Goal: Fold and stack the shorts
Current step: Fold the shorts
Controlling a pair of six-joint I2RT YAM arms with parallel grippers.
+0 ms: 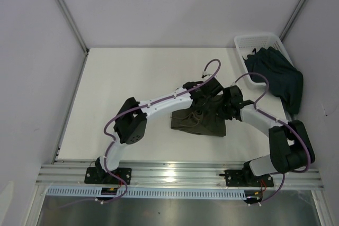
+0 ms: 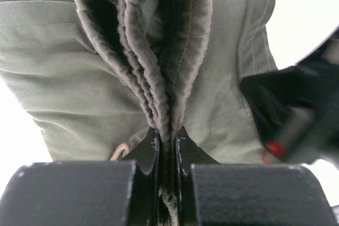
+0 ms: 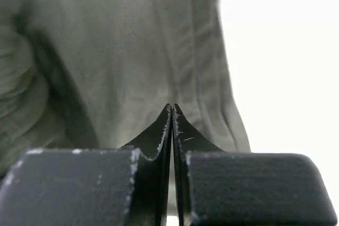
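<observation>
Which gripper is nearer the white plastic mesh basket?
Right. The right gripper is diagonally left of the basket; the left gripper, clamping olive-green cloth shorts, is farther left.

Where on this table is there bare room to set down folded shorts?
Bare: the table's left half, from its left edge to the olive shorts, and the far strip left of the basket. Crowded: centre-right, where the left gripper and right gripper meet on those shorts, and the basket corner under the navy shorts.

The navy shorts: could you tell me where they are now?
The navy shorts hang over the white basket's near rim, far right in the top view.
</observation>
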